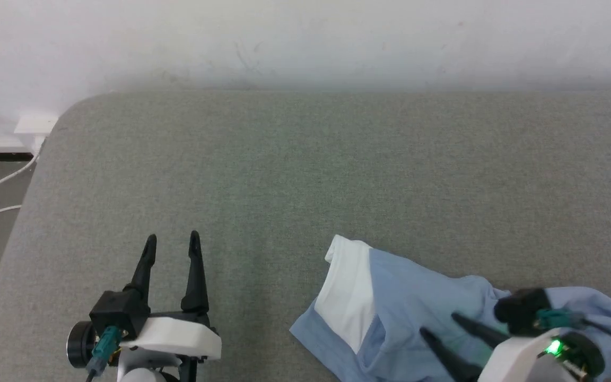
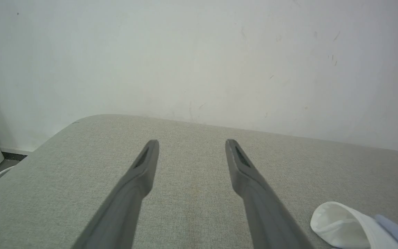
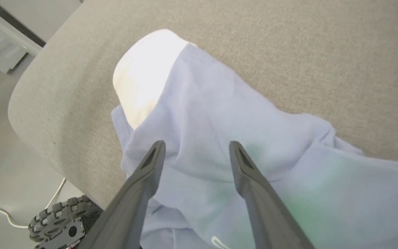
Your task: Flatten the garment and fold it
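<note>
Fingers (image 3: pixel 143 180) of right gripper (image 3: pixel 196 143) spread apart, nothing pinched, tips over rumpled light blue garment (image 1: pixel 406 297); contact unclear. Fingers (image 2: pixel 140 173) of left gripper (image 1: pixel 172 236) likewise spread, over bare grey cushion (image 1: pixel 284 175), well apart from garment. Garment at cushion's near right edge, white collar (image 1: pixel 345 294) toward left gripper.

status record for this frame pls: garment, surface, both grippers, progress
garment: light blue shirt, bunched and creased, near right of the surface
collar: white, at the shirt's end nearest the left gripper
surface: grey padded top against a white wall
left gripper: open, over bare surface, apart from the shirt
right gripper: open, fingers over the shirt, nothing held
progress: not flattened, not folded
</note>
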You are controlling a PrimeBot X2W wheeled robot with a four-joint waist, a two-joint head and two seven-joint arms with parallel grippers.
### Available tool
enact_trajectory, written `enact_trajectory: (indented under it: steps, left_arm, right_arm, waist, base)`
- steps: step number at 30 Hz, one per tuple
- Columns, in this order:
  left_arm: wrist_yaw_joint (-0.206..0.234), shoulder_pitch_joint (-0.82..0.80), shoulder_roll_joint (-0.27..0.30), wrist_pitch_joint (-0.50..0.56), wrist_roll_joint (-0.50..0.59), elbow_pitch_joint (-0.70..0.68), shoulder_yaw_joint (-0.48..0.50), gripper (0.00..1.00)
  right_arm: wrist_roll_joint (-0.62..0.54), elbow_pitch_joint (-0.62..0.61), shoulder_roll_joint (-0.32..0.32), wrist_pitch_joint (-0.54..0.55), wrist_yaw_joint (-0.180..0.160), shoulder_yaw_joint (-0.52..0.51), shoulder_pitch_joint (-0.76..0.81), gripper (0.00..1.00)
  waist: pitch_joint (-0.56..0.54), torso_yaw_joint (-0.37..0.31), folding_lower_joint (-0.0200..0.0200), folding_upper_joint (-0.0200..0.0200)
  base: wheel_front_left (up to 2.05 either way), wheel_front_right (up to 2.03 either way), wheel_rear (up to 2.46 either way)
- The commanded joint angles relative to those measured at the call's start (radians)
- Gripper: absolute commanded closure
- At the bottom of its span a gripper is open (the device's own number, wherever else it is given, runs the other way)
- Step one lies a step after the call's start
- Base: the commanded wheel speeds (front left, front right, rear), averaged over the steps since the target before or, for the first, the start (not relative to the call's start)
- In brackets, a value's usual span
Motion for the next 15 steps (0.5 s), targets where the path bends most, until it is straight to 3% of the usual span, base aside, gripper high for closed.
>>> enact_trajectory:
  steps: [1,6,15]
  left_arm:
    - [-0.006,-0.01,-0.002,-0.005,0.004,0.001,0.001,0.0]
    - [-0.002,-0.01,-0.002,-0.005,0.001,0.001,-0.001,0.0]
    - [0.002,-0.018,-0.002,-0.005,-0.009,0.001,-0.021,0.0]
  right_arm:
    - [0.004,-0.015,0.003,-0.026,-0.001,-0.033,-0.01,0.0]
    - [0.012,0.008,-0.013,-0.018,-0.001,-0.097,-0.066,0.0]
    - [0.053,0.168,-0.101,0.2,-0.001,-0.104,-0.173,0.0]
  waist:
    - [0.0,0.003,0.0001,-0.0001]
    - [0.0,0.004,0.0001,-0.0001]
    - [0.014,0.016,0.0001,-0.0001]
  base:
    - [0.0,0.0,0.0]
    - [0.0,0.0,0.0]
    - [0.0,0.0,0.0]
